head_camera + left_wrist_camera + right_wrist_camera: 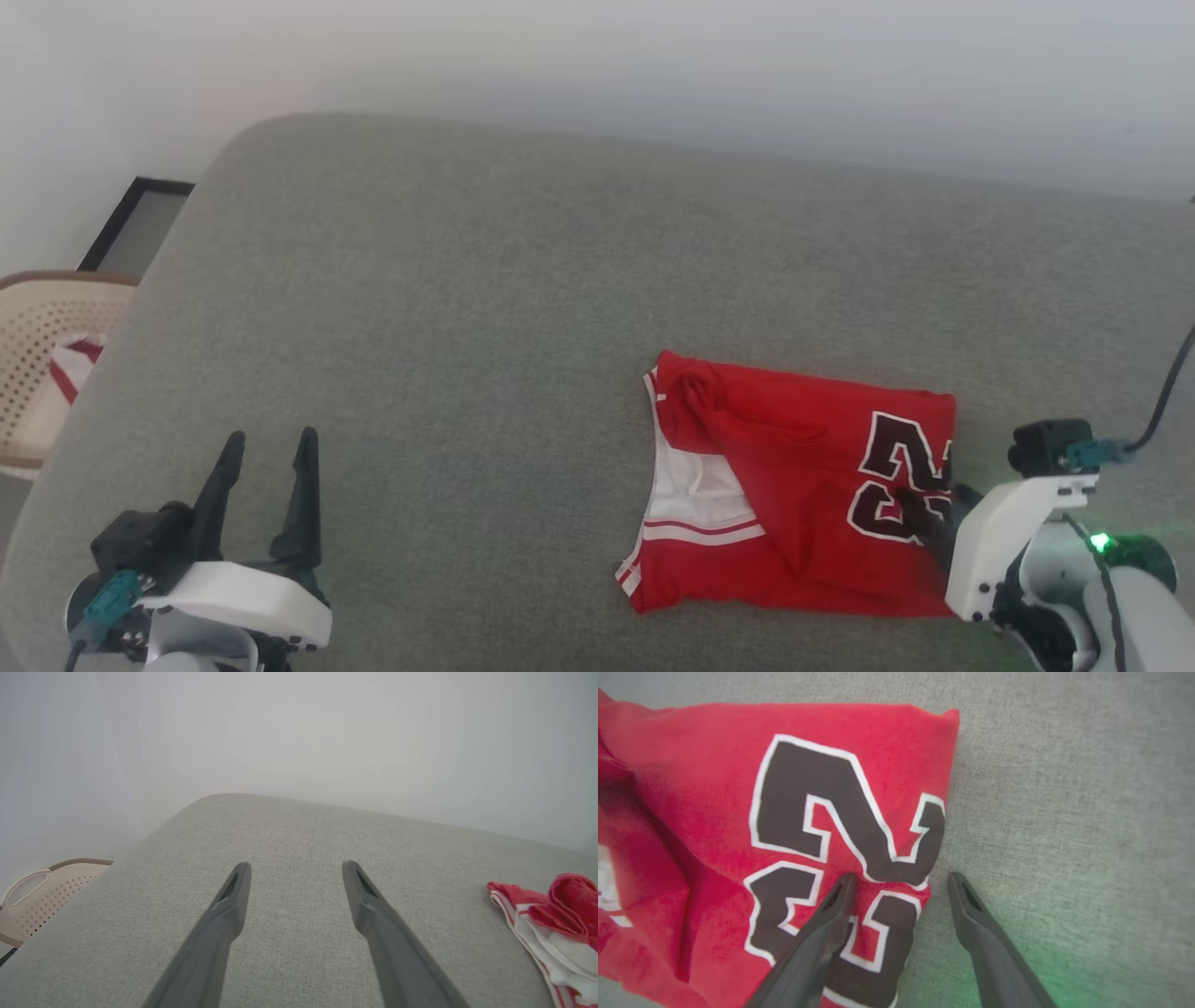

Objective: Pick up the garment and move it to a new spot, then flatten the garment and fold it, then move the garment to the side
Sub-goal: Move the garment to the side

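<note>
Jaws on both our grippers stand apart, holding nothing. Our left gripper [271, 434] hovers over the grey cushion [467, 280], well apart from the garment [784, 467]. The garment lies folded at our right, its dark number [822, 812] facing up and a white sleeve [695, 485] showing on its left. Our right gripper [902, 876] straddles the edge by the number, one finger over the print, the other over cushion.

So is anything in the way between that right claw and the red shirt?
Nothing visible. The right gripper is open right at the garment's edge by the number: one finger over the red cloth, the other over the bare grey cushion.
</note>
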Available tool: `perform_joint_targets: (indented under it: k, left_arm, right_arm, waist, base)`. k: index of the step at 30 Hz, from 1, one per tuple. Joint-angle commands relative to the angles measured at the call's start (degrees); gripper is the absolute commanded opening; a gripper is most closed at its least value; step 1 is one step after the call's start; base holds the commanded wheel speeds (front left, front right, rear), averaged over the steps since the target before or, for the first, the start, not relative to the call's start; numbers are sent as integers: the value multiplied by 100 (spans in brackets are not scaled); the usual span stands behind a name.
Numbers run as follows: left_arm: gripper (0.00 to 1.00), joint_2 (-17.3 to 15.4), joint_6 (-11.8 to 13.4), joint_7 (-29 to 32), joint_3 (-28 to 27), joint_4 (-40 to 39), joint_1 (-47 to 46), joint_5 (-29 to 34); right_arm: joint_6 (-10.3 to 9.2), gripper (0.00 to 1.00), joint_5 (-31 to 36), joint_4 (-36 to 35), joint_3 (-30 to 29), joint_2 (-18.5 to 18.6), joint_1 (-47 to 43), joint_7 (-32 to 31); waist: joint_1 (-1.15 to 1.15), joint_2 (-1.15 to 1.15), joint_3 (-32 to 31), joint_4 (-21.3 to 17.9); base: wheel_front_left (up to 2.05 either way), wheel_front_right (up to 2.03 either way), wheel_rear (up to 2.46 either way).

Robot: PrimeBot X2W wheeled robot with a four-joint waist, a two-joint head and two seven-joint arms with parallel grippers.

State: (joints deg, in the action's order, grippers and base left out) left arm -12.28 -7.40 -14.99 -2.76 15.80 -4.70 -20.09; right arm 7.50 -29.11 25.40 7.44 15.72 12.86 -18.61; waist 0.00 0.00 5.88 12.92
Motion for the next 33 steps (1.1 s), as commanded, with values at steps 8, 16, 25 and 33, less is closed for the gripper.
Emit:
perform_joint_targets:
  k: [8, 16, 25, 33]
  left_arm:
    - [100, 50, -9, -24, 83, 119, -238, -27]
    - [100, 57, -9, -24, 207, 175, -412, -34]
    - [100, 8, -9, -24, 408, 122, -674, -20]
    - [100, 23, -9, -24, 691, 61, -1130, -1]
  right_arm:
    - [-1, 100, 131, 257, -163, -259, 96, -1421]
    - [-1, 0, 242, -214, -538, -388, 245, -2234]
    - [-3, 0, 520, -1091, -1037, -366, 522, -2660]
    - [-3, 0, 772, -1450, -1420, -22, 885, -2825]
  waist:
    - [0, 0, 236, 212]
    - [0, 0, 297, 242]
    - [0, 0, 538, 11]
    - [0, 0, 864, -325]
  base:
    - [0, 0, 0]
    - [0, 0, 0]
    - [0, 0, 0]
    - [0, 0, 0]
